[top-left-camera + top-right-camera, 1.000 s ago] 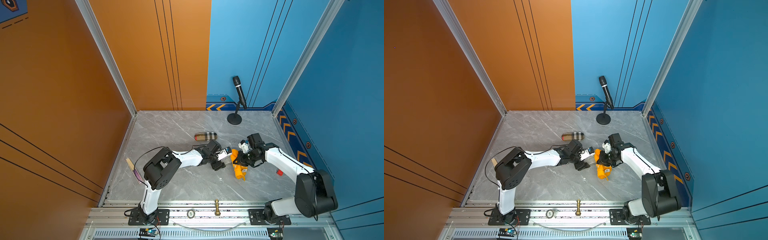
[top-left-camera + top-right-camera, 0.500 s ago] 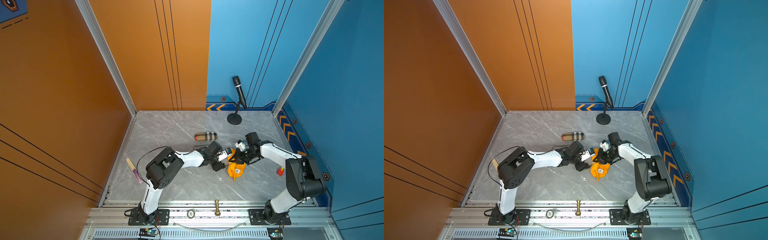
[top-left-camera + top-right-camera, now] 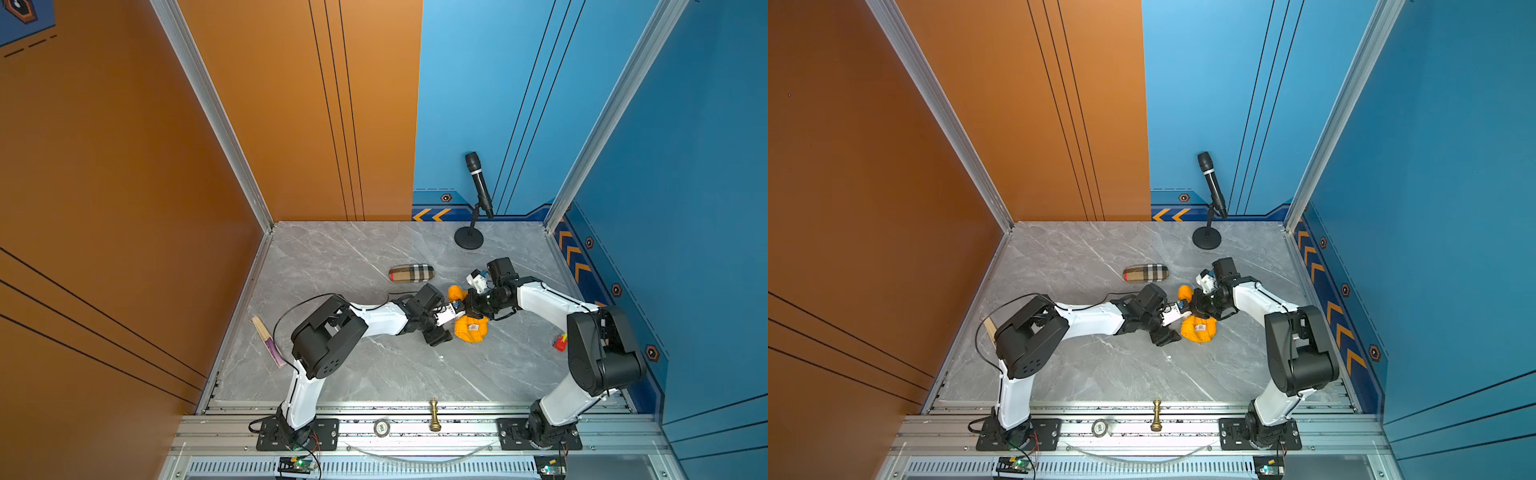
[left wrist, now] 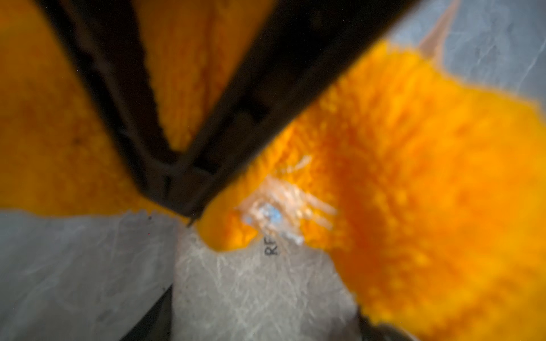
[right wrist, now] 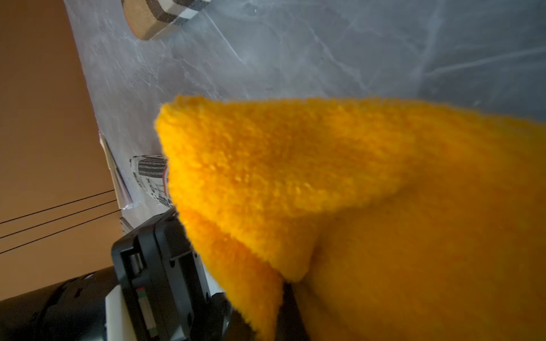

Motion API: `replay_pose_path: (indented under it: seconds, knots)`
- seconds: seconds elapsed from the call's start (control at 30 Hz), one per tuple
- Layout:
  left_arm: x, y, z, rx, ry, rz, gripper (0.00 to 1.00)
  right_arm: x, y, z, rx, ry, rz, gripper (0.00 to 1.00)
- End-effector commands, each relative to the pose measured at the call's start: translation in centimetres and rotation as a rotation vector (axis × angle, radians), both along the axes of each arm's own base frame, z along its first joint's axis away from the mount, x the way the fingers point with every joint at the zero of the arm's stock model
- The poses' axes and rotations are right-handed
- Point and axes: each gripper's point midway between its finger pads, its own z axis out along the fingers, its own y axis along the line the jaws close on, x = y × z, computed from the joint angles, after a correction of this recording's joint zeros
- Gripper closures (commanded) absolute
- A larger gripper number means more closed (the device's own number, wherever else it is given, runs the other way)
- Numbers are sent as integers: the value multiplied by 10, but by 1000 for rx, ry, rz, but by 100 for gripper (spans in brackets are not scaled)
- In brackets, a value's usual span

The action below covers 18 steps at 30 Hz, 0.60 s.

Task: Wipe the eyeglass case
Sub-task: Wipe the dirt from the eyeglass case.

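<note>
Case (image 3: 411, 273): pale grey, partly under the cloth, seen in the left wrist view. I cannot tell whether the left gripper holds it. One end of a separate plaid item shows in the right wrist view (image 5: 159, 17).
Cloth (image 3: 471, 328): orange and bunched, partly over the case. Its lower part rests on the table and its upper part is lifted.
Right gripper (image 3: 471, 309): reaches in from 3 o'clock and is clenched on a fold of the cloth, which drapes across its wrist view (image 5: 354, 192).
Left gripper (image 3: 451, 322): reaches in from 9 o'clock, right at the cloth's 9 o'clock edge. Its wrist view shows blurred cloth (image 4: 413, 177) over the case, and I cannot tell whether it grasps or is released.
Microphone (image 3: 480, 185): on a stand at 1 o'clock, by the far wall.
Chess piece (image 3: 434, 414): upright on the front rail at 6 o'clock.
Sticks (image 3: 268, 340): at the table's 9 o'clock edge.
Red item (image 3: 560, 343): at the table's 3 o'clock edge.
</note>
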Motion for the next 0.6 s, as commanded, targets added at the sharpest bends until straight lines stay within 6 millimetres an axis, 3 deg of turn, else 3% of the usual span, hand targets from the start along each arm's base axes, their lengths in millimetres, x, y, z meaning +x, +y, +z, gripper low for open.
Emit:
replay_pose_path:
  seconds: [0.0, 0.1, 0.27, 0.37, 0.57]
  knots:
    - [-7, -32, 31, -119, -57, -75, 77, -9, -7, -15, 40, 66, -37, 100]
    - [-6, -32, 32, -132, -58, -69, 77, -11, -44, -12, -34, 62, -70, 100]
    - [-1, -32, 36, -163, -49, -47, 77, -23, -58, -18, -72, 85, -63, 100]
    - [-1, -32, 36, -175, -48, -42, 78, -32, -45, -28, -67, 105, -35, 100]
    - [4, -32, 37, -193, -50, -21, 78, -44, 15, -28, 120, 126, 25, 100]
